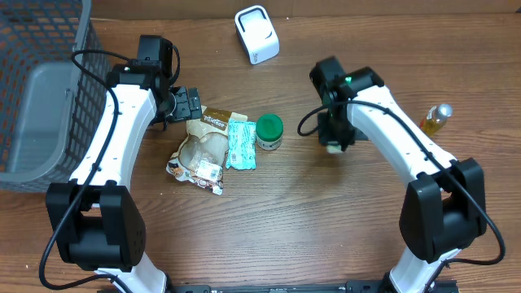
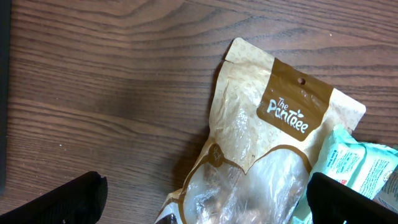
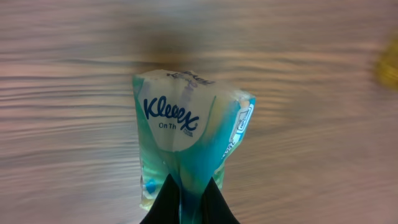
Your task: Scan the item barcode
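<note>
A soft Kleenex tissue pack (image 3: 186, 143), its glossy teal-and-white film creased, is being pinched by its lower edge in the tightly closed right gripper (image 3: 189, 202), right of centre in the overhead view. This is seemingly being done so that a printed face can be turned toward the boxy white scanner (image 1: 256, 34) at top centre. The left gripper (image 1: 186, 104), jaws spread wide, is being held empty over a crinkled paper-and-clear-film snack pouch (image 2: 273, 143) on the wood-grain table (image 2: 93, 74).

Lower end of Kleenex pack (image 3: 186, 137) out of view; blurry tabletop (image 3: 311, 74) behind
</note>
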You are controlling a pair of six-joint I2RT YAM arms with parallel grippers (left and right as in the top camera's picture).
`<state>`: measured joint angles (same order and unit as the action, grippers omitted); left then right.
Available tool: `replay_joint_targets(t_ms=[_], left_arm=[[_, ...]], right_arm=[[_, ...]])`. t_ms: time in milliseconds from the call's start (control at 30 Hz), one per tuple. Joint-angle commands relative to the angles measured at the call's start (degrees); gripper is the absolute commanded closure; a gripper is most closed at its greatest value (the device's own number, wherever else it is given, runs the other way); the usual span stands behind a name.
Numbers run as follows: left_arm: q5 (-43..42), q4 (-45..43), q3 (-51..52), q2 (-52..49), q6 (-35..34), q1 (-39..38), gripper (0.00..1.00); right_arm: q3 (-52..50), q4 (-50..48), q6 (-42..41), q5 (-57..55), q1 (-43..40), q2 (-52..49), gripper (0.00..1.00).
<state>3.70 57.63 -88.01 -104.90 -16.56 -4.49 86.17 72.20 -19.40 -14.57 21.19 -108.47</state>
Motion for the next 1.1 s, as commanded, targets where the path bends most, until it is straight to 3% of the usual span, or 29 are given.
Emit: replay_joint_targets(t_ms=[0, 167, 467, 667, 900, 1067], left_arm=[[0.33, 0.00, -0.66, 0.44, -0.17, -0.02, 0.00], [0.33, 0.00, -0.66, 0.44, -0.17, -0.02, 0.00], [0.33, 0.00, -0.66, 0.44, -0.17, -0.02, 0.00], [0.31, 0.00, -0.66, 0.44, -0.17, -0.02, 0.00], [0.33, 0.00, -0.66, 0.44, -0.17, -0.02, 0.00], [0.33, 0.00, -0.66, 0.44, -0.17, -0.02, 0.00]], right_arm=[[-4.57, -0.59, -7.87, -14.58, 0.15, 1.84, 0.96], [-10.56, -2.80, -13.68, -20.59, 0.17, 1.84, 0.96], [-19.26, -9.90, -13.62, -30.14, 1.92, 1.84, 0.93], [-19.37, -12.22, -11.69, -26.10, 2.38, 1.84, 0.88], [-19.37, -13.07, -10.14, -24.17, 2.38, 1.84, 0.74], [-19.37, -13.99, -10.14, -23.63, 2.38, 1.84, 0.72]])
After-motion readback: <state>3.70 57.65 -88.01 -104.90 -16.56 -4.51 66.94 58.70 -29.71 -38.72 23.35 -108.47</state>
